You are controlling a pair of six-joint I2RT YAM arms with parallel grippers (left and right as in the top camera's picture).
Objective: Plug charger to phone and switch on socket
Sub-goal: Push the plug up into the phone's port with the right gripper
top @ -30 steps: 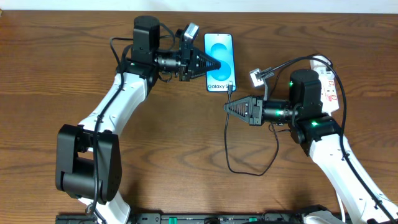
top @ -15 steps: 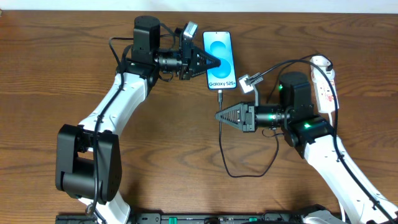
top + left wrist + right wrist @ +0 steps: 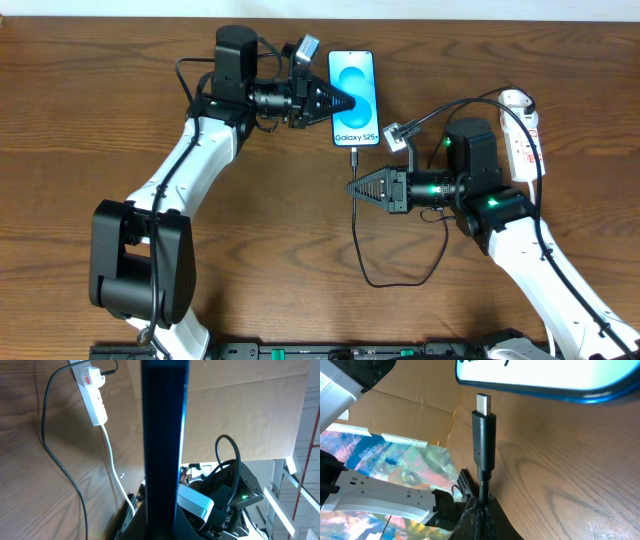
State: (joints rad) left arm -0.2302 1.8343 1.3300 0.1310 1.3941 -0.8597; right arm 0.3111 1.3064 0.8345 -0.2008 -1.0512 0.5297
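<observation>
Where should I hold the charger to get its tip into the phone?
Pinch the charger at the cable just behind the plug's black body, coming from the end away from the phone, as the right gripper does. That leaves the straight body and metal tip free, pointing at the phone's bottom edge.

"Galaxy S25+" on the phone [image 3: 362, 90]
</observation>
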